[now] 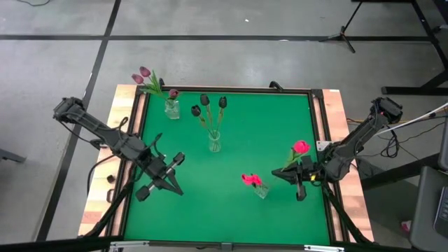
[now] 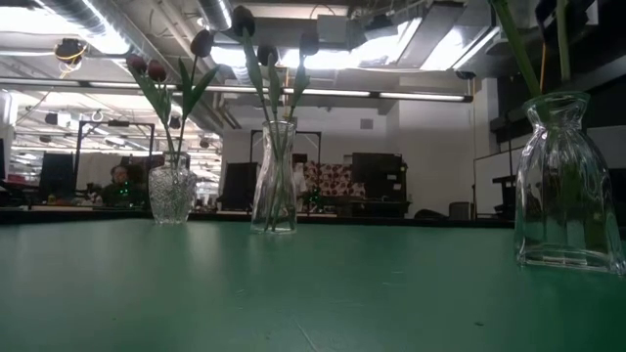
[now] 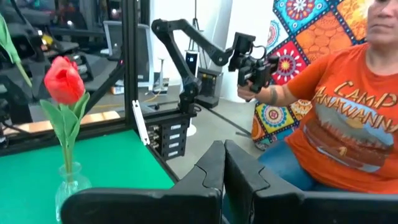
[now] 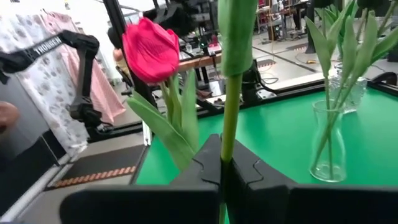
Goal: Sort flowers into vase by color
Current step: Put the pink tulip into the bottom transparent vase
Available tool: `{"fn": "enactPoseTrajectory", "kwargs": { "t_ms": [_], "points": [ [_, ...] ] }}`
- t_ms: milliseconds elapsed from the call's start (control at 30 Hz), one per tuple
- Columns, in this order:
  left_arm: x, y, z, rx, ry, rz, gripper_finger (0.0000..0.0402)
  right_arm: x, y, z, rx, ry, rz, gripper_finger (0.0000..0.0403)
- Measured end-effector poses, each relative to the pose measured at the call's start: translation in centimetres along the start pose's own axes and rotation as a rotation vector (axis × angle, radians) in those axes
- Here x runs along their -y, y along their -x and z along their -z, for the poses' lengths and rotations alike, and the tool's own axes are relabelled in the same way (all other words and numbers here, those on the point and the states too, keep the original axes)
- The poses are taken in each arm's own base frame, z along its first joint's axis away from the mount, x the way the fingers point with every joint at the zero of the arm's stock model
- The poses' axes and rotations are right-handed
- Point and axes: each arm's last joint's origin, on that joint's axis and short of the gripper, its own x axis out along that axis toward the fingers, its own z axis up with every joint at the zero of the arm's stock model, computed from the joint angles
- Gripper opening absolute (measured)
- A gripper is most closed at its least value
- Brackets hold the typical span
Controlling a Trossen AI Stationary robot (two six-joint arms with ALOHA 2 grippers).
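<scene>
Three glass vases stand on the green table. The far-left vase (image 1: 171,108) holds mauve tulips (image 1: 143,75). The middle vase (image 1: 214,142) holds near-black maroon tulips (image 1: 205,103). The near-right vase (image 1: 261,187) holds a pink-red tulip (image 1: 248,179), also seen in the left wrist view (image 3: 62,81). My right gripper (image 1: 285,173), right of that vase, is shut on another pink-red tulip (image 1: 301,148). My left gripper (image 1: 171,183) is shut and empty over the table's left half. A pink-red head (image 4: 149,50) shows beside the held stem; whose it is I cannot tell. My right gripper pinches the tulip's green stem (image 4: 229,140) between its two fingers. The fingers lie roughly level, coming from the table's right side, across the stem. The stem stands about upright in the hold, and the head (image 1: 301,148) is above the gripper, clear of the table.
A raised frame (image 1: 318,126) runs around the green mat. A person in an orange shirt (image 3: 348,130) sits beyond the table's near-right corner, holding a hand-held device (image 3: 252,65). The mat (image 1: 245,119) is bare between the vases.
</scene>
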Motion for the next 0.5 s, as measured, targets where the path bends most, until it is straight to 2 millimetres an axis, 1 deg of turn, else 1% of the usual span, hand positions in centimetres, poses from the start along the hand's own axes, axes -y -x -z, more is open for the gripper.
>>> {"fn": "enactPoseTrajectory", "kwargs": {
  "t_ms": [133,500],
  "points": [
    [0.1,0.5,-0.4,0.019,-0.004,0.003,0.0,0.1,0.0,0.2,-0.018,0.017,0.011,0.0],
    [0.1,0.5,-0.2,0.0,-0.027,-0.017,0.0,0.1,-0.3,1.1,-0.051,0.003,0.05,0.0]
  ]
}}
